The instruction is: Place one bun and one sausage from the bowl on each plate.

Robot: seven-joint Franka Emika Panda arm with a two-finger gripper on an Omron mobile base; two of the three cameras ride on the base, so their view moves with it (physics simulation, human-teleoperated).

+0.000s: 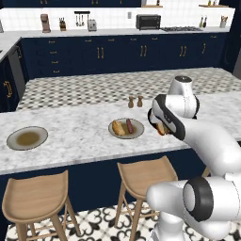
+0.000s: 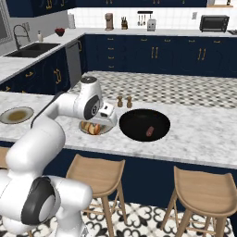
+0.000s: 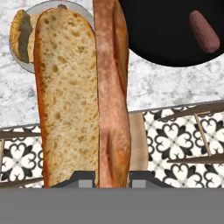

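Note:
My gripper (image 3: pixel 113 181) is shut on a long split bun (image 3: pixel 65 100) that stretches up the hand view. From the left base it hangs over the counter (image 1: pixel 159 123), just right of a grey plate (image 1: pixel 139 132) holding a bun (image 1: pixel 118 128) and a sausage (image 1: pixel 129 125). That plate's rim (image 3: pixel 83 9) peeks out behind the held bun. The black bowl (image 2: pixel 134 121) lies to the right of the hand, with one sausage (image 2: pixel 149 131) in it, and the hand view also catches the bowl (image 3: pixel 162 39) with that sausage (image 3: pixel 204 30). A second plate (image 1: pixel 27 138) sits bare at the far left.
Two brown shakers (image 1: pixel 135 101) stand behind the filled plate. Wooden stools (image 1: pixel 143 176) are tucked under the counter's front edge. Behind the island run dark blue cabinets, and a sink (image 2: pixel 28 50) lies at the left.

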